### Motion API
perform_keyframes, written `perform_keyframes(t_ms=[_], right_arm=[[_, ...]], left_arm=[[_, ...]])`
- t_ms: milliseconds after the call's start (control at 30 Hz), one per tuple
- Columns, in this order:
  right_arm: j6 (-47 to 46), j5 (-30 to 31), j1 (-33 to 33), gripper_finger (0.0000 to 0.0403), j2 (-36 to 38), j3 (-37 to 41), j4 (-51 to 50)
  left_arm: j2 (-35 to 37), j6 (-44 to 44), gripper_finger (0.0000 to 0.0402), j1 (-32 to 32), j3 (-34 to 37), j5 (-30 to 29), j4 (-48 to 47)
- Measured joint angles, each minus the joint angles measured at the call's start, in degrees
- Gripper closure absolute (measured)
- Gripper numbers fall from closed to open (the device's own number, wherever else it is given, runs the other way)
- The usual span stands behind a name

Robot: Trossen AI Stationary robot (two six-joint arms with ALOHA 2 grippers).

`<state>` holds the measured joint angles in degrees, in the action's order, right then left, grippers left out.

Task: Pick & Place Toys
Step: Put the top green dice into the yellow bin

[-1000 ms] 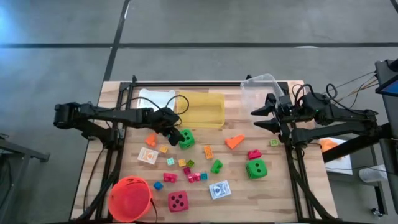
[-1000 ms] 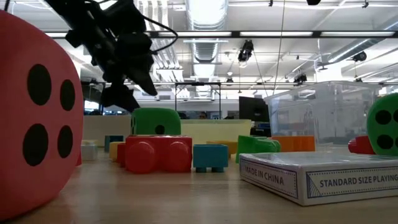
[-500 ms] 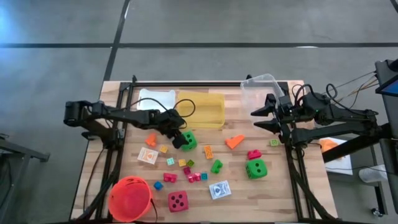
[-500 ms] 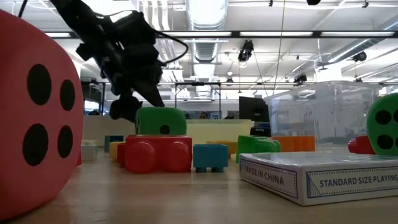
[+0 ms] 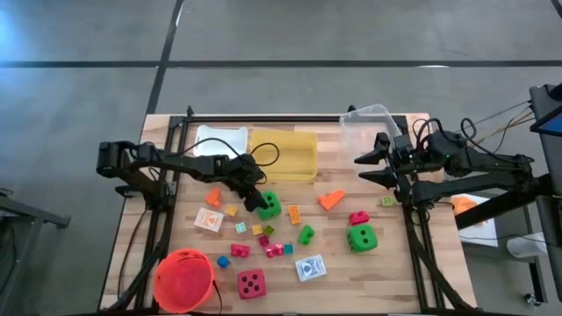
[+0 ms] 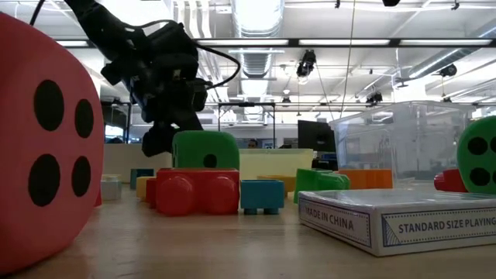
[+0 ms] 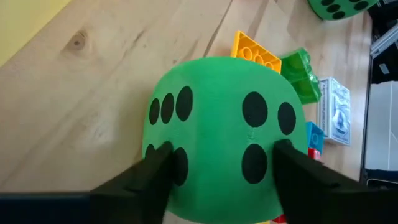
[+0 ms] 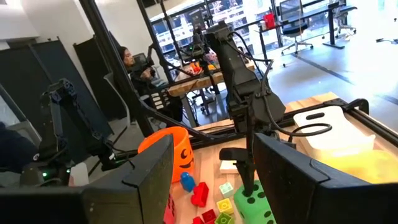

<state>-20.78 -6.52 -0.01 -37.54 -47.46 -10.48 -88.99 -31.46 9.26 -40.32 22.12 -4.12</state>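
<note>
A green die with black dots (image 5: 270, 206) sits on the wooden table among the toys, and my left gripper (image 5: 262, 204) is closing on it; the left wrist view shows this die (image 7: 224, 118) filling the space between the fingers. A second green die (image 5: 361, 238), a pink-red die (image 5: 251, 283), an orange wedge (image 5: 331, 199), white cards (image 5: 310, 268) and small bright blocks (image 5: 263, 237) lie around it. My right gripper (image 5: 362, 167) hangs open above the table's right side, level, with nothing between its fingers. My left gripper is closing on the green die at two opposite side faces (image 7: 158, 137), one finger (image 7: 149, 177) on each side. The fingers slant down from the table's left. The die stands upright with its underside on the table.
An orange-red bucket (image 5: 184, 279) stands at the near left. A white bin (image 5: 218, 140), a yellow bin (image 5: 283, 154) and a clear bin (image 5: 369, 132) line the far edge. An orange flat brick (image 7: 255, 51) and a green block (image 7: 301, 74) lie just to the right of the die between my left fingers.
My left gripper has come down and toward the table's right onto the green die, tipping further downward, and its fingers have closed in on the die's sides. The die has slid a little toward the near right.
</note>
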Motion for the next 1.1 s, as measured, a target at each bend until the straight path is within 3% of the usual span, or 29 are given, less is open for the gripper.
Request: perform_keyframes(t_ms=[100,433,767,967,1100], right_arm=[[-0.2,0.0,0.0,0.019,0.0,0.0,0.0],[-0.2,0.0,0.0,0.019,0.0,0.0,0.0],[-0.2,-0.2,0.0,0.019,0.0,0.0,0.0],[-0.1,-0.2,0.0,0.019,0.0,0.0,0.0],[-0.2,-0.2,0.0,0.019,0.0,0.0,0.0]], left_arm=[[0.0,0.1,0.0241,0.0,0.0,0.1,-0.1],[0.5,-1.3,0.0241,0.0,0.1,0.3,-0.1],[7.9,-5.7,0.0259,0.2,0.2,0.1,1.0],[11.2,-13.6,0.027,1.6,0.2,-3.1,2.1],[11.9,-25.7,0.0271,4.3,-1.1,-5.3,1.8]])
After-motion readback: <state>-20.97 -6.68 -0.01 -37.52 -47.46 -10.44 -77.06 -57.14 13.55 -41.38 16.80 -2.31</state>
